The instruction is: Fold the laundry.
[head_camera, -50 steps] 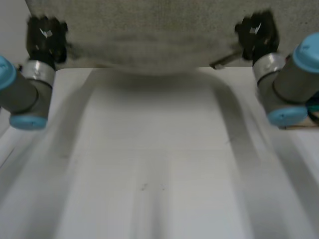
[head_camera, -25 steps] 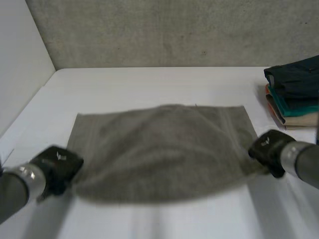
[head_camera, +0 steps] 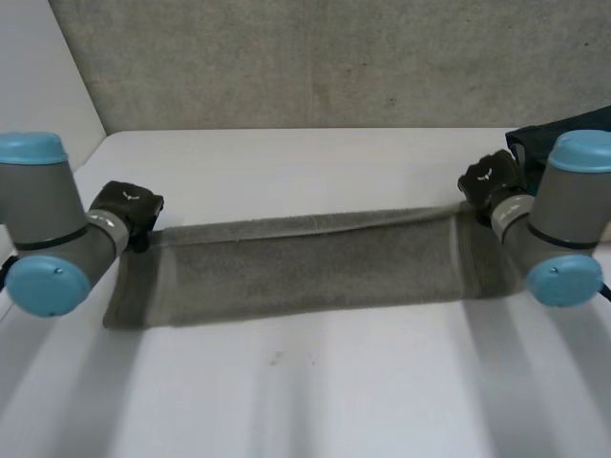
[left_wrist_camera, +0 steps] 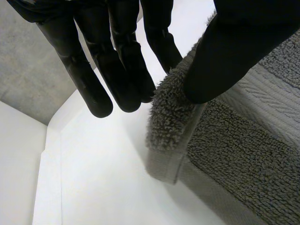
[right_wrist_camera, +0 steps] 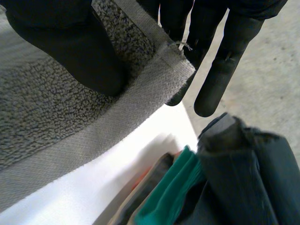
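Head view: I had the towel point(head_camera: 305, 267) lying on the desk point(head_camera: 305, 391) as a long folded strip, its long axis running hand to hand. The left hand point(head_camera: 129, 210) was at one far corner and the right hand point(head_camera: 489, 181) at the other, neither nearer.

Left wrist view: the thumb and straight fingers point(left_wrist_camera: 117, 70) pinched the towel's thick corner.

Right wrist view: the fingers point(right_wrist_camera: 225, 65) and thumb pinched the hemmed corner, with a stack of folded clothes point(right_wrist_camera: 225, 178) just beyond the towel. I judged an end-to-end fold came next.

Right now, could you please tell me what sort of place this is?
Probably a robot test bench for laundry folding, not a home: a white table against a grey wall, a grey towel pinched at its ends by the left hand and right hand, folded clothes stacked nearby.
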